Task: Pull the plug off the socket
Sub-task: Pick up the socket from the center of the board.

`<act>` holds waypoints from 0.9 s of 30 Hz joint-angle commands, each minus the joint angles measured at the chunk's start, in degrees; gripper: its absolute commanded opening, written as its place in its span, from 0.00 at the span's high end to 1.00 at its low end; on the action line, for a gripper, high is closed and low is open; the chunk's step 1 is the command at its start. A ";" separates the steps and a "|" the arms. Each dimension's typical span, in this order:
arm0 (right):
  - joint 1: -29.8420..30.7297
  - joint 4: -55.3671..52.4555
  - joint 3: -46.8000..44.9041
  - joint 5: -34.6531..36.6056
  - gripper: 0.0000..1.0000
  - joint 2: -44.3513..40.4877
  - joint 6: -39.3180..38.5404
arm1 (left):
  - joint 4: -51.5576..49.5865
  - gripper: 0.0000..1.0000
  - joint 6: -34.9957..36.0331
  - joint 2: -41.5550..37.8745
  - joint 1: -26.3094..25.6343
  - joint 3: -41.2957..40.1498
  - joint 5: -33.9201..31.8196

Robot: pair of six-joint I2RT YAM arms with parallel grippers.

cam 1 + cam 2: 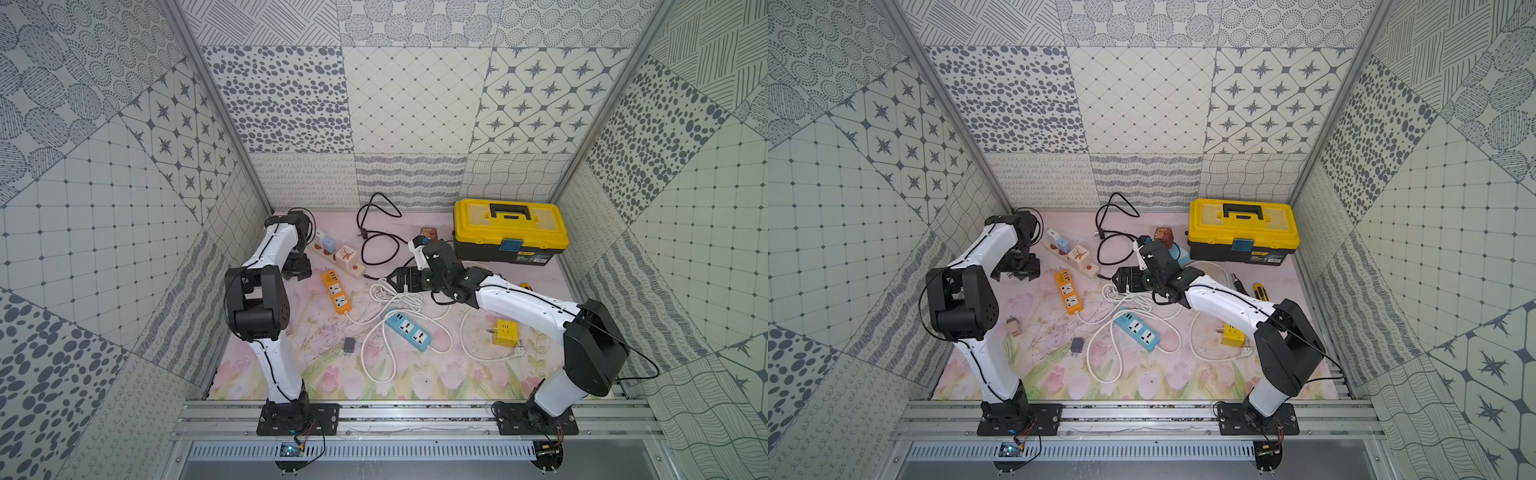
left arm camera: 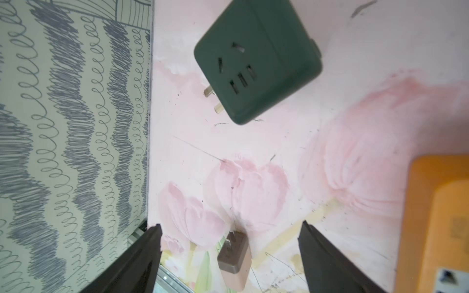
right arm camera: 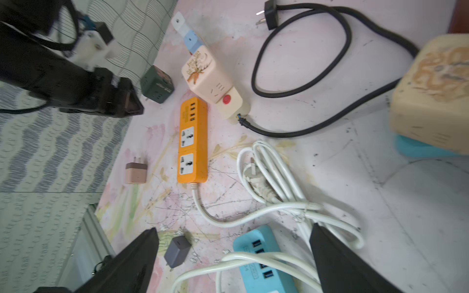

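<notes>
Left gripper (image 2: pixel 231 224) fingers apart; green adapter (image 2: pixel 256 58) loose on mat (image 2: pixel 355 142), prongs bare. Pull not done yet. Right gripper (image 3: pixel 233 228) spread, empty. Next: close left gripper.

Patchwork walls (image 1: pixel 415 104) in grey and white enclose three sides of the frame — dots, stars, grids, squiggles. Lower centre, a floor mat (image 1: pixel 436 384) of pale pink tulips — evenly lit; an aluminium rail (image 1: pixel 415 415) crosses below.

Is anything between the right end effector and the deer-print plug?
Nothing visible blocks the right end effector; only the switch end of the beige strip and its black cord lie low before the deer-print plug.
</notes>
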 commanded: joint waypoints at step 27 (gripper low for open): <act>-7.93 -8.45 -8.05 22.21 0.00 -13.13 1.49 | 80.60 0.20 -14.84 -10.05 -35.20 -27.60 33.43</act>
